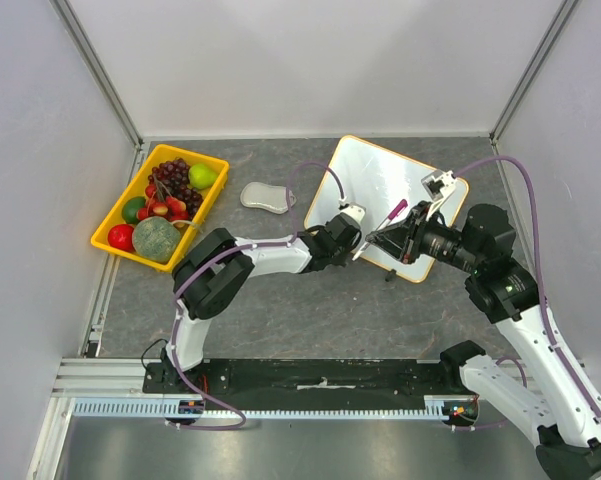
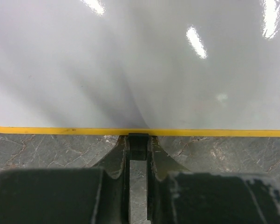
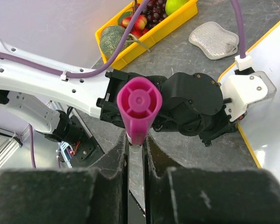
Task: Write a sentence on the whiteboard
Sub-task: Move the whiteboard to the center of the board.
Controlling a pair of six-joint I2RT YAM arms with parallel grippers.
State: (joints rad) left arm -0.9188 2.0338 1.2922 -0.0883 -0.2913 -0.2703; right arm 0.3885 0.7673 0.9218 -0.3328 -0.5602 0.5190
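A large glossy white whiteboard [image 1: 400,190] with a thin yellow-orange rim and rounded corners lies on the grey mottled table [image 1: 310,310], right of centre and turned at an angle to the table's edges; the left gripper [image 1: 354,242] sits at the near-left edge of the whiteboard, and in the left wrist view its fingers [image 2: 119,161] are drawn almost together, pinching the whiteboard's edge at the rim; the glossy surface beyond carries only bright reflections of the lights; the right gripper [image 1: 388,234] hangs over the near part of the whiteboard, its jaws pressed in on a magenta plastic marker [image 1: 394,211] that stands tilted, flared end cap up; in the right wrist view that cap faces the camera and the marker's lower end is hidden between the fingers; whether the tip touches the surface cannot be told; well to the left, a yellow plastic tray [image 3: 149,42] holds grapes, apples, a green fruit and a netted melon; between the tray and the whiteboard rests a silvery grey oval pad [image 1: 267,196].
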